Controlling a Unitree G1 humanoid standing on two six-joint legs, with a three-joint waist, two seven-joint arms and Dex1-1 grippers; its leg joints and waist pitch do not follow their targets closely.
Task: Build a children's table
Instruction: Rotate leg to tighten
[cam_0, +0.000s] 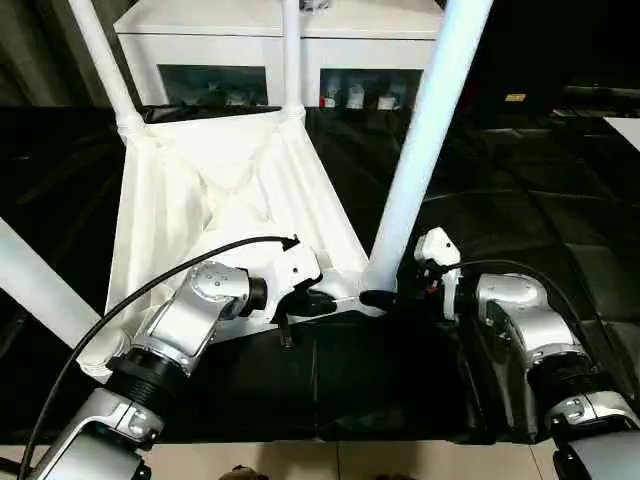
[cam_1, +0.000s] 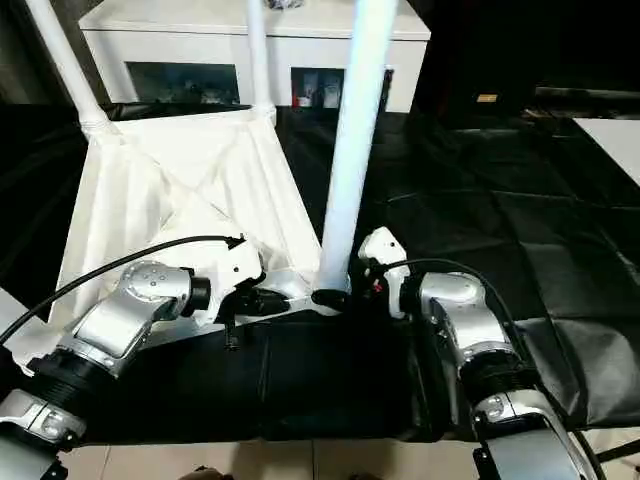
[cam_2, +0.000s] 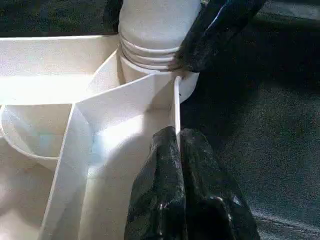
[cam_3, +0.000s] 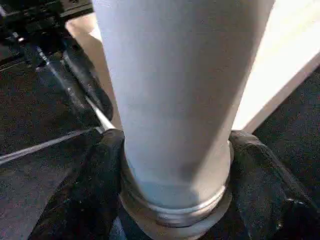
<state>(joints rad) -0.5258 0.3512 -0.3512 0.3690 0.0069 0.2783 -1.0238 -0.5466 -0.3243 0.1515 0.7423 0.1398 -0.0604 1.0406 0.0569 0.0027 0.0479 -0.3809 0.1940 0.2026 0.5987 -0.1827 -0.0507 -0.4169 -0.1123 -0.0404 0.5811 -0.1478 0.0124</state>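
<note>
The white tabletop (cam_0: 230, 190) lies upside down on black cloth, ribs facing up. Tube legs stand in its corner sockets: the far left leg (cam_0: 100, 60), the far right leg (cam_0: 291, 55), the near left leg (cam_0: 40, 290) and the tall near right leg (cam_0: 425, 140). My left gripper (cam_0: 325, 303) is shut on the thin rim of the tabletop (cam_2: 176, 100) just beside the near right socket. From the other side, my right gripper (cam_0: 385, 297) clasps the base of the near right leg (cam_3: 175, 100), one black finger (cam_3: 90, 190) pressed on each side of it.
A white cabinet (cam_0: 230, 40) with glass doors stands behind the tabletop. Wrinkled black cloth (cam_0: 500, 180) covers the work surface out to the right. Pale floor tiles (cam_0: 400, 460) show at the near edge. A black cable (cam_0: 150, 285) loops over my left forearm.
</note>
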